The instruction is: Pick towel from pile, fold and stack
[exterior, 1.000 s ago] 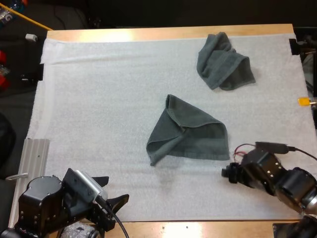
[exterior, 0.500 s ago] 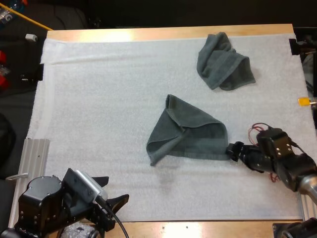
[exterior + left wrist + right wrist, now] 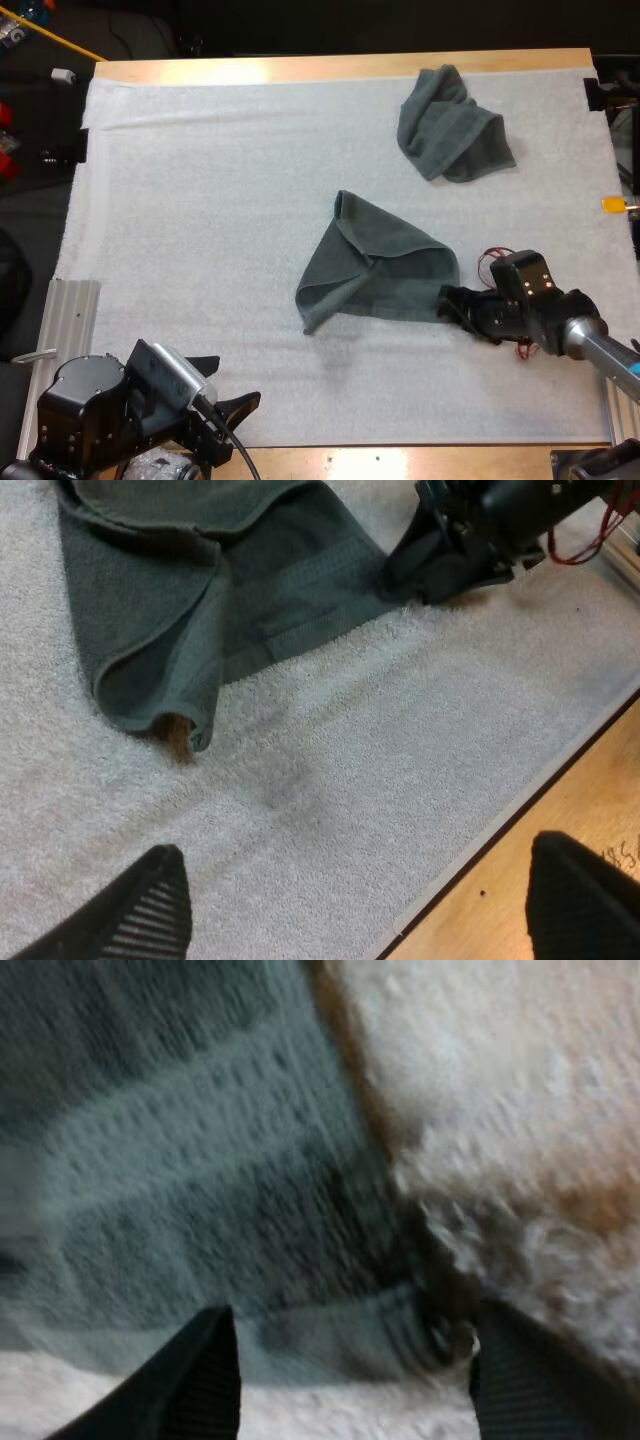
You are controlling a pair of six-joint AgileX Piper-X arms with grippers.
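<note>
A dark grey-green towel point(image 3: 375, 268) lies half folded in a rough triangle at the middle of the mat. My right gripper point(image 3: 447, 298) is low on the mat at that towel's near right corner. In the right wrist view its fingers point(image 3: 205, 1375) stand apart with the towel's corner point(image 3: 230, 1200) lying between them, so the right gripper point(image 3: 352, 1312) is open. A second, crumpled towel point(image 3: 452, 125) sits at the far right. My left gripper point(image 3: 228, 382) hangs open near the mat's front left edge. From the left wrist, the left gripper point(image 3: 357, 848) looks over the towel point(image 3: 220, 590) and the right gripper point(image 3: 440, 560).
A ribbed metal rail point(image 3: 70, 318) lies beside the mat's left edge. The wooden table edge point(image 3: 560, 800) runs just past the mat's front border. Open mat point(image 3: 200, 200) stretches left of the middle towel.
My right arm has swung left and dropped low, bringing its gripper to the middle towel's near right corner. Neither the towels nor the left arm have moved.
</note>
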